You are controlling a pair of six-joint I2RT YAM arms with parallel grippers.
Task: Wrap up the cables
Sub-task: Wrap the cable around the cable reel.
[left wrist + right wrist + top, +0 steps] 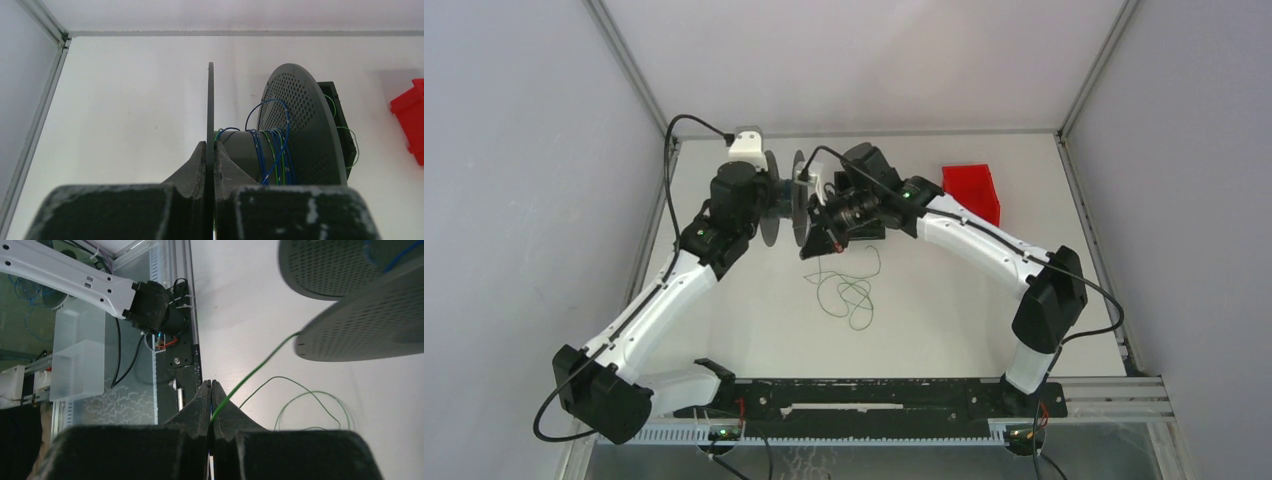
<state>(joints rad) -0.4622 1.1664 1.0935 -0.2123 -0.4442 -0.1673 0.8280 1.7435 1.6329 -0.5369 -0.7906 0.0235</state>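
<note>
**Item:** cables (849,290). Very thin, long, flexible wires, bright green with some blue among them.

**Location:** Part of the length sits as a few loose windings (272,157) round the hub of a grey plastic spool (305,130) with two round perforated flanges. The spool is held up over the back of the white surface (944,330). The rest lies in slack, overlapping loops on the surface, just in front of and below the spool. One green strand (260,365) runs straight from the rim of a flange down to the right hand.

**Appearance:** Hair-fine, glossy, irregular curls. From overhead the loops may be one wire or several; it is too fine to tell.

**Handling (judged):**
- Almost weightless and limp, with no stiffness to hold a shape.
- Smooth enough to slide through a slack pinch.
- Likely to snag or knot where the loops cross, and to kink under a hard pull.
- Best taken on the single free strand between the flange and the loops, not in the tangle.

**Left hand** (210,150): fingers pressed together, pinching the thin edge of the nearer flange and carrying the spool with its axis roughly level.

**Right hand** (211,392): fingers pressed together, pinching the green strand at their tips.

**Also present:** a red plastic bin (972,192) at the far right of the surface, well apart from the cables.
</note>
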